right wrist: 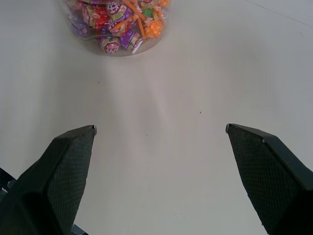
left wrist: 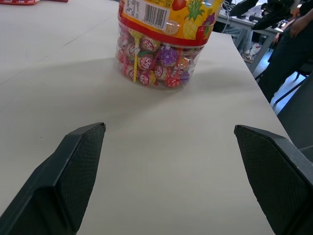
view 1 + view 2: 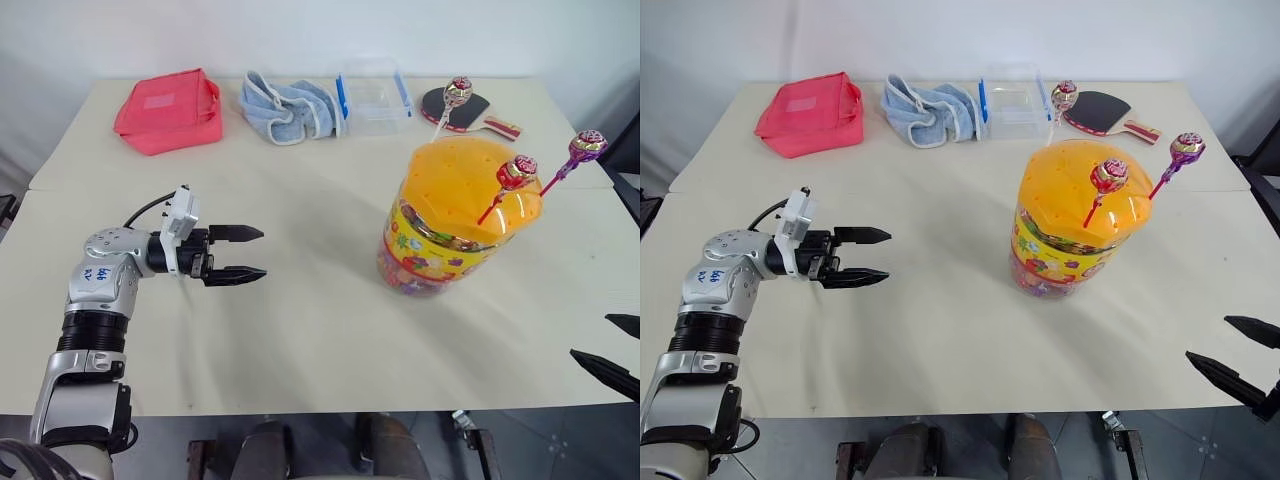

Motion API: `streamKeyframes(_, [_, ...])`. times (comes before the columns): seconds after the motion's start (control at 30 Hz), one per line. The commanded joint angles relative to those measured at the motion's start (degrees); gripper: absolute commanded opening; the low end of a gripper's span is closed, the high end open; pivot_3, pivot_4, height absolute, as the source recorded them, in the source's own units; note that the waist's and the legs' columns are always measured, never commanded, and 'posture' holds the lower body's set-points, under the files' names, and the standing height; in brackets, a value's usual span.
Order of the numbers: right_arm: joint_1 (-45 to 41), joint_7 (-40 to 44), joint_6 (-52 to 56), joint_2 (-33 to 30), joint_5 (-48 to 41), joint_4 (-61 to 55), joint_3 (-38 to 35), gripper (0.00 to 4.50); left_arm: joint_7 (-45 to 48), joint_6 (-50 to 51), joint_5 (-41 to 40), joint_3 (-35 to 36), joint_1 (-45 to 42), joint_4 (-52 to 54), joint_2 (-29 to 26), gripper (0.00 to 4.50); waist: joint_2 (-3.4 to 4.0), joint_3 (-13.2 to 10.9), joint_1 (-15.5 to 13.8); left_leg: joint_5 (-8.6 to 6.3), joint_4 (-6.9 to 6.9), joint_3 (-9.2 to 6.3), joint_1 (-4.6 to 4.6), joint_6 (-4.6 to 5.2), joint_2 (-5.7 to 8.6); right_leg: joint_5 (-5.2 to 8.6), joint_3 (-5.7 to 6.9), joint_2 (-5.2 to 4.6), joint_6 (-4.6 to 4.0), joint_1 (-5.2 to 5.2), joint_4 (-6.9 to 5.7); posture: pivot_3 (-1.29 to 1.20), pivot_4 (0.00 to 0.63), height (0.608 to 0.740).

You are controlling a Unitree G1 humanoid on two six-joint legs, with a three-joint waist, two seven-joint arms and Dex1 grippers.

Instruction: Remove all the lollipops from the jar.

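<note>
Pale counter [image 3: 320, 330] against a white wall, with a seam running across it behind the left arm.

Jar [image 3: 455, 220]: stands upright on the counter's right half, orange domed lid on, yellow label band below it, wrapped candies visible through the clear base in both wrist views.

Lollipops: three stand stuck in the lid, sticks tilted to the right.
- pink one [image 3: 457, 92] on a white stick, at the lid's far edge.
- red one [image 3: 516, 173] on a red stick, on the lid's right side.
- purple one [image 3: 587, 145] on a purple stick, furthest right, head out past the lid's rim.

Left hand [image 3: 240, 253]: over the counter's left half, pointing right toward the jar, well apart from it. Fingers spread wide, nothing between them.

Right hand [image 3: 1235, 348]: at the near right corner, low over the counter, near the jar but not touching. Fingers wide apart, empty.

Far edge, left to right: red pouch [image 3: 170, 110], blue cloth [image 3: 290, 107], clear box [image 3: 373, 97] with blue clips, paddle [image 3: 470, 110] behind the jar.
</note>
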State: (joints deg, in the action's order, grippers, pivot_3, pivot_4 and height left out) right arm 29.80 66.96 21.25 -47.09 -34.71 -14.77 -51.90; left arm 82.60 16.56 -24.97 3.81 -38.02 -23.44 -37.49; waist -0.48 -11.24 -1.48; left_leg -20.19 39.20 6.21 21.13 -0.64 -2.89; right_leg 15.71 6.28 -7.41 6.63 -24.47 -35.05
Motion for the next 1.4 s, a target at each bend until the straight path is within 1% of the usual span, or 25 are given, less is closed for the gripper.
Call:
streamKeyframes(0.03, [0.33,0.55,-0.73,-0.79,-0.86,-0.23,-3.36,4.46,1.1,-1.45,-0.81,1.6,-1.68,-0.07,-1.41,4.5,0.0,0.0,0.0,0.0,0.0,0.0,0.0,0.0,0.0,0.0,0.0,0.0,0.0,0.0,0.0,0.0,0.15,0.74])
streamKeyframes(0.13, [0.21,0.13,-0.59,-0.36,-1.21,-0.81,-4.24,4.46,-1.06,-1.73,0.56,1.37,-3.85,-1.15,-1.51,4.5,-0.02,0.01,-0.09,0.0,0.03,0.0,0.0,0.0,0.01,0.0,0.0,0.0,0.0,0.0,-0.03,0.0,0.15,0.74])
streamKeyframes(0.27, [0.42,-0.2,-0.19,0.39,-2.24,-2.19,-5.3,4.46,-0.15,2.55,-1.31,1.31,-10.48,-3.24,-1.1,4.5,-0.08,0.03,-0.18,0.01,0.08,-0.02,0.03,0.02,0.03,-0.02,0.0,-0.02,0.03,0.02,-0.04,0.0,0.15,0.74])
streamKeyframes(0.4, [1.1,-1.56,1.61,1.08,-4.22,-4.69,-6.93,4.46,0.07,1.39,-1.44,1.02,-16.63,-5.05,1.17,4.5,-0.09,0.04,-0.07,0.01,0.1,-0.02,0.02,0.04,0.05,-0.03,0.0,-0.03,0.05,0.05,-0.03,0.0,0.15,0.74])
streamKeyframes(0.5, [1.8,-2.74,3.33,1.88,-6.73,-7.32,-8.72,4.46,0.71,1.54,-0.33,-0.49,-21.85,-8.43,3.08,4.5,-0.1,0.04,-0.07,0.02,0.12,-0.02,0.03,0.05,0.06,-0.04,-0.01,-0.03,0.06,0.04,-0.05,0.0,0.15,0.74])
streamKeyframes(0.63, [2.14,-5.38,5.43,3.04,-10.15,-11.22,-11.1,4.46,1.91,-3.46,3.18,-3.56,-29.72,-16.24,7.96,4.5,-0.13,0.04,-0.31,0.02,0.16,-0.02,0.04,0.06,0.08,-0.05,0.0,-0.04,0.08,0.08,-0.04,0.0,0.15,0.74])
streamKeyframes(0.77, [2.16,-7.65,5.95,4.09,-11.85,-13.33,-11.58,4.46,1.27,-7.47,4.96,-4.04,-36.93,-24.76,14.35,4.5,-0.18,0.02,-0.29,-0.04,0.33,-0.03,0.12,0.17,0.09,-0.08,-0.01,-0.04,0.14,0.09,-0.02,0.0,0.15,0.74])
streamKeyframes(0.87, [2.23,-9.44,5.62,5.3,-12.42,-15.05,-11.53,4.46,-2.01,-9.43,6.54,-3.73,-41.96,-31.72,19.33,4.5,-0.19,0.01,-0.16,-0.1,0.38,0.0,0.14,0.27,0.1,-0.11,-0.03,-0.05,0.19,0.09,0.02,0.0,0.15,0.74])
streamKeyframes(0.97, [2.49,-10.76,5.42,6.2,-12.86,-16.4,-11.63,4.46,-3.67,-10.91,7.11,-2.57,-44.84,-36.05,21.86,4.5,-0.2,0.0,-0.12,-0.13,0.41,0.01,0.17,0.31,0.12,-0.12,-0.05,-0.08,0.22,0.09,0.03,0.0,0.15,0.74])
streamKeyframes(1.03, [2.98,-12.14,4.95,7.87,-13.61,-18.35,-11.92,4.46,-6.76,-11.0,7.54,-1.78,-47.47,-39.27,24.34,4.5,-0.22,0.0,-0.05,-0.13,0.42,0.0,0.16,0.33,0.13,-0.13,-0.06,-0.08,0.22,0.09,0.02,0.0,0.15,0.74])
streamKeyframes(1.1, [4.2,-14.26,4.46,10.97,-14.79,-21.5,-12.59,4.46,-12.2,-9.37,7.21,-0.21,-50.87,-42.55,27.91,4.5,-0.22,-0.01,-0.08,-0.13,0.42,0.0,0.16,0.33,0.13,-0.13,-0.06,-0.08,0.22,0.09,0.01,0.0,0.15,0.74])
streamKeyframes(1.17, [6.09,-15.85,3.58,14.14,-15.33,-23.84,-13.36,4.46,-15.46,-9.13,7.92,0.41,-53.9,-45.4,30.92,4.5,-0.23,-0.02,-0.72,-0.15,0.44,-0.05,0.22,0.35,0.14,-0.13,-0.02,-0.1,0.23,0.08,0.03,0.0,0.15,0.74])
streamKeyframes(1.27, [7.62,-17.01,2.73,15.84,-15.94,-25.25,-13.38,4.46,-18.6,-8.81,8.44,1.86,-56.13,-47.86,32.38,4.5,-0.23,-0.01,-0.9,-0.24,0.57,0.02,0.28,0.51,0.19,-0.2,-0.08,-0.14,0.35,0.09,0.13,0.0,0.15,0.74])
streamKeyframes(1.4, [9.46,-18.48,1.26,17.63,-16.82,-26.82,-13.09,4.46,-21.87,-9.59,9.89,2.71,-58.17,-49.92,34.36,4.5,-0.22,-0.01,-0.34,-0.3,0.62,0.05,0.26,0.59,0.21,-0.23,-0.17,-0.14,0.4,0.09,0.14,0.0,0.15,0.74])
